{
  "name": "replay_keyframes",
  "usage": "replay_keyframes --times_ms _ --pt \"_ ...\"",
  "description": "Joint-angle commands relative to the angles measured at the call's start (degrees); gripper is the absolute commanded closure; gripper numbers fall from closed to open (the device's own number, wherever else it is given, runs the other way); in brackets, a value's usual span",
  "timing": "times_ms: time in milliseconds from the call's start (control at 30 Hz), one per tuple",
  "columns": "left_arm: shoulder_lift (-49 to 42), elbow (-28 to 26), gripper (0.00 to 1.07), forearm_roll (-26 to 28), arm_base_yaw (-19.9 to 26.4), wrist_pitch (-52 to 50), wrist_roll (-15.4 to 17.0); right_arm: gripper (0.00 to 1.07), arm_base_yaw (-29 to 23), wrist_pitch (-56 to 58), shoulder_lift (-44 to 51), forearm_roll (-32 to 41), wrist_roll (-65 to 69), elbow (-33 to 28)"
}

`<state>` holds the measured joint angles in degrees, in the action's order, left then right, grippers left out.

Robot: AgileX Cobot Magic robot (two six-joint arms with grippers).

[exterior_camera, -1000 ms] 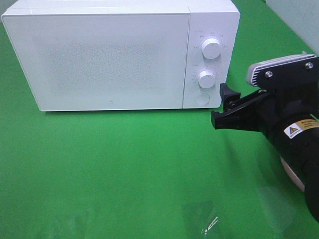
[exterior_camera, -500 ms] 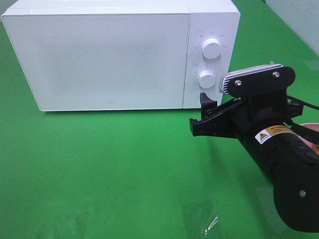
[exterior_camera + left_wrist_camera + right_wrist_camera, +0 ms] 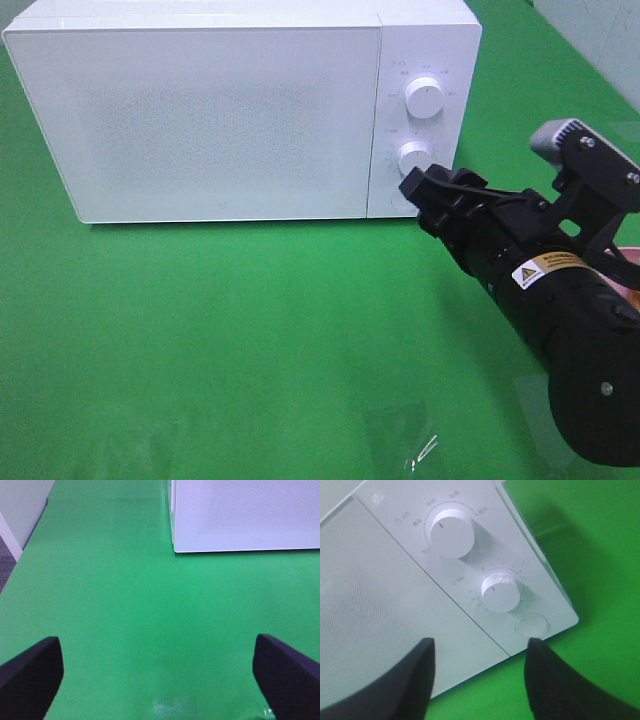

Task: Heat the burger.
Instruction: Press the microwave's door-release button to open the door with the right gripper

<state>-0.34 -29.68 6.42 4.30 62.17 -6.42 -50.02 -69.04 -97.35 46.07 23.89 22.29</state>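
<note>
Right gripper (image 3: 418, 185) at the control panel of a microwave (image 3: 220, 110), seen from above and from both wrists. The burger appears in none of the views, and its place relative to either set of fingers cannot be told. The door (image 3: 200, 115) of the microwave is shut.

The black fingers (image 3: 415, 680) of the right gripper stand moderately apart with nothing between them. From above, their tips lie just below the lower knob (image 3: 414, 157), close to the lower right corner of the front face; contact cannot be judged. The right wrist view frames the upper knob (image 3: 450, 532), the lower knob and a flat round button (image 3: 531, 625) beyond the gap.

The left gripper (image 3: 160, 675) is spread wide and holds nothing. Its rounded matt black fingers (image 3: 30, 670) are over bare green cloth (image 3: 125, 605), well apart from the near corner of the microwave.

Materials and shapes:
- The microwave is a smooth white box with rounded edges, and its door carries a fine dotted mesh panel.
- The knobs are white cylinders, each with a thin red index line and a ring of small grey markings.
- The green cloth is flat and slightly glossy, with a clear shiny patch (image 3: 405, 440) near the front edge.
- The right arm is a black cylinder bearing a yellow-and-white warning label (image 3: 540, 270) and a grey ribbed housing (image 3: 565, 135).
</note>
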Motion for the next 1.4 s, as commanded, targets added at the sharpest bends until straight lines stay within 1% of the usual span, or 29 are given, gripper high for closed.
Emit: replay_keyframes --times_ms 33,67,100,133,167,200,233,267,300,333,367,433,633,833,1100,1200,1233,1267,1300,1333,1367,1400 --pt "-0.3 0.1 0.12 0.1 -0.1 -0.9 0.0 0.79 -0.1 1.0 0.0 -0.9 19.0 0.7" --pt "-0.3 0.1 0.12 0.1 -0.1 -0.9 0.0 0.88 -0.1 2.2 0.0 -1.0 24.8 0.7" --pt "-0.3 0.1 0.12 0.1 -0.1 -0.9 0.0 0.88 -0.1 2.2 0.0 -1.0 24.8 0.7" --pt "-0.3 0.1 0.12 0.1 -0.1 -0.9 0.0 0.97 -0.1 3.3 0.0 -0.9 29.6 0.7" --pt "-0.3 0.1 0.12 0.1 -0.1 -0.9 0.0 0.97 -0.1 3.3 0.0 -0.9 29.6 0.7" --pt "-0.3 0.1 0.12 0.1 -0.1 -0.9 0.0 1.00 -0.1 3.8 0.0 -0.9 32.0 0.7" --pt "-0.3 0.1 0.12 0.1 -0.1 -0.9 0.0 1.00 -0.1 3.8 0.0 -0.9 32.0 0.7" --pt "-0.3 0.1 0.12 0.1 -0.1 -0.9 0.0 1.07 -0.1 4.1 0.0 -0.9 37.4 0.7" --pt "-0.3 0.1 0.12 0.1 -0.1 -0.9 0.0 1.07 -0.1 4.1 0.0 -0.9 37.4 0.7" --pt "-0.3 0.1 0.12 0.1 -0.1 -0.9 0.0 1.07 -0.1 4.1 0.0 -1.0 42.5 0.7" --pt "-0.3 0.1 0.12 0.1 -0.1 -0.9 0.0 1.07 -0.1 4.1 0.0 -1.0 42.5 0.7" --pt "-0.3 0.1 0.12 0.1 -0.1 -0.9 0.0 1.07 -0.1 5.2 0.0 -1.0 50.4 0.7" --pt "-0.3 0.1 0.12 0.1 -0.1 -0.9 0.0 1.07 0.0 8.5 0.0 -0.7 51.1 0.7" --pt "-0.3 0.1 0.12 0.1 -0.1 -0.9 0.0 1.07 0.1 8.3 -0.5 -0.7 50.8 0.8" --pt "-0.3 0.1 0.12 0.1 -0.1 -0.9 0.0 1.07 0.1 7.0 -4.5 -0.7 53.8 1.6" --pt "-0.3 0.1 0.12 0.1 -0.1 -0.9 0.0 1.07 1.5 7.0 -5.8 -1.9 54.3 1.6" --pt "-0.3 0.1 0.12 0.1 -0.1 -0.9 0.0 1.07 3.2 7.1 -6.2 -3.5 54.8 1.6" --pt "-0.3 0.1 0.12 0.1 -0.1 -0.9 0.0 1.07 3.2 7.1 -6.2 -3.5 54.8 1.6" --pt "-0.3 0.1 0.12 0.1 -0.1 -0.9 0.0 1.07 4.7 7.2 -6.2 -4.8 55.1 1.8" --pt "-0.3 0.1 0.12 0.1 -0.1 -0.9 0.0 1.07 4.7 7.2 -6.2 -4.8 55.1 1.8" --pt "-0.3 0.1 0.12 0.1 -0.1 -0.9 0.0 1.07 6.4 7.8 -6.2 -6.1 55.1 2.5" --pt "-0.3 0.1 0.12 0.1 -0.1 -0.9 0.0 1.07 6.4 7.8 -6.2 -6.1 55.1 2.5"
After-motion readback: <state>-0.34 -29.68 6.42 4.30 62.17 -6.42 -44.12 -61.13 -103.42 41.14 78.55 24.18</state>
